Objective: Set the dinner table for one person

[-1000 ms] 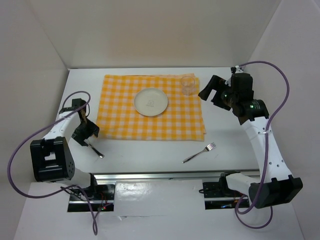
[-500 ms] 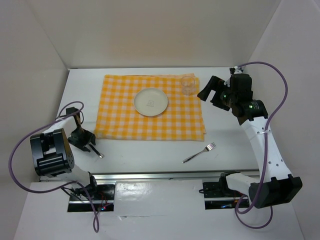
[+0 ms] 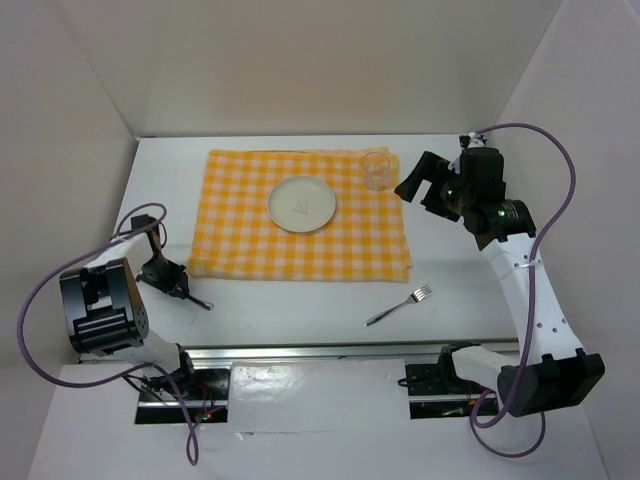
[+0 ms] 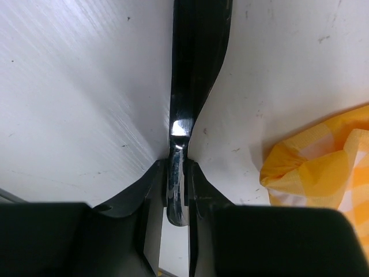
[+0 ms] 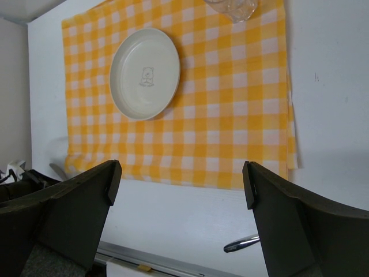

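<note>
My left gripper [image 4: 176, 173] pinches the narrow end of a dark metal utensil [image 4: 193, 69] lying flat on the dinner table [image 3: 300, 300], its long axis running straight ahead of the fingers. The checked cloth [image 3: 240, 240] has a rumpled corner just to the right. My right gripper [image 5: 180, 176], spread wide, hovers well apart, nearer the glass.

You see the clear drinking glass [image 5: 233, 7] cut off at one o'clock, the silver metal fork [image 5: 241, 244] mostly hidden at five.
</note>
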Controlling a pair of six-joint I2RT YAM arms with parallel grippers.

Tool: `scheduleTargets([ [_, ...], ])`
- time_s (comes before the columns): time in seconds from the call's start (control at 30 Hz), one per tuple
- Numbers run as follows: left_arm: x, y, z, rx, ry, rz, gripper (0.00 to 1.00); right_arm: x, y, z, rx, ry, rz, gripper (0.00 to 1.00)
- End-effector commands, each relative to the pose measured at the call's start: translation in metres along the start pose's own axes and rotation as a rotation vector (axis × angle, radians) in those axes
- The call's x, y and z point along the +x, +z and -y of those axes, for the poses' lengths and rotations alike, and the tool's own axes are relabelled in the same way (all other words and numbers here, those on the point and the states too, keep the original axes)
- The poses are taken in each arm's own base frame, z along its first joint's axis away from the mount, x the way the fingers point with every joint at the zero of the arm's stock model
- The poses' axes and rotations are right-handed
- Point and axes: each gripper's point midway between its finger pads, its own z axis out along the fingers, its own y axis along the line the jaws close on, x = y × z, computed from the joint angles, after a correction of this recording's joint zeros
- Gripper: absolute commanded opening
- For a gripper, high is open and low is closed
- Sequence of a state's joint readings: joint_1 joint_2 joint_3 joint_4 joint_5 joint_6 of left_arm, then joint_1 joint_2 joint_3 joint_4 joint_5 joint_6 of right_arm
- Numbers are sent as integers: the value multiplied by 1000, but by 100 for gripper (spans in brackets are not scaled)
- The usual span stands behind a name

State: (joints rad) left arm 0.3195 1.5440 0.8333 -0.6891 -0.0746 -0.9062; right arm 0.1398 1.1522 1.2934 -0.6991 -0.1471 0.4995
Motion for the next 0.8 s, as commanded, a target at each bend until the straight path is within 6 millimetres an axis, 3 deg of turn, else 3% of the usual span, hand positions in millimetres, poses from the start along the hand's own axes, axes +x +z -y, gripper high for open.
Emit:
scheduleTargets([
  [0.0,-13,-5,-1,-7,-45,74,0,-9,-5,-7,-24,-24,37,100],
  [0.2,-56,-84,14,64,43,328,0,-14,-6,-1,14,-33,60,100],
  [0.37,-63,-125,64,171,349,425,0,-17,-8,-3,10,-34,68,100],
  [0.6,-37,-126,149,221,724,434,0,-14,-8,0,29,-22,58,100],
  [0.63,-31,-113,159,211,770,398,0,-15,-11,-1,30,-22,57,100],
  [0.73,-14,-112,192,233,878,382,0,-22,-18,0,45,-32,83,100],
  [0.77,-8,-93,199,211,918,342,0,-20,-18,3,60,-31,78,100],
])
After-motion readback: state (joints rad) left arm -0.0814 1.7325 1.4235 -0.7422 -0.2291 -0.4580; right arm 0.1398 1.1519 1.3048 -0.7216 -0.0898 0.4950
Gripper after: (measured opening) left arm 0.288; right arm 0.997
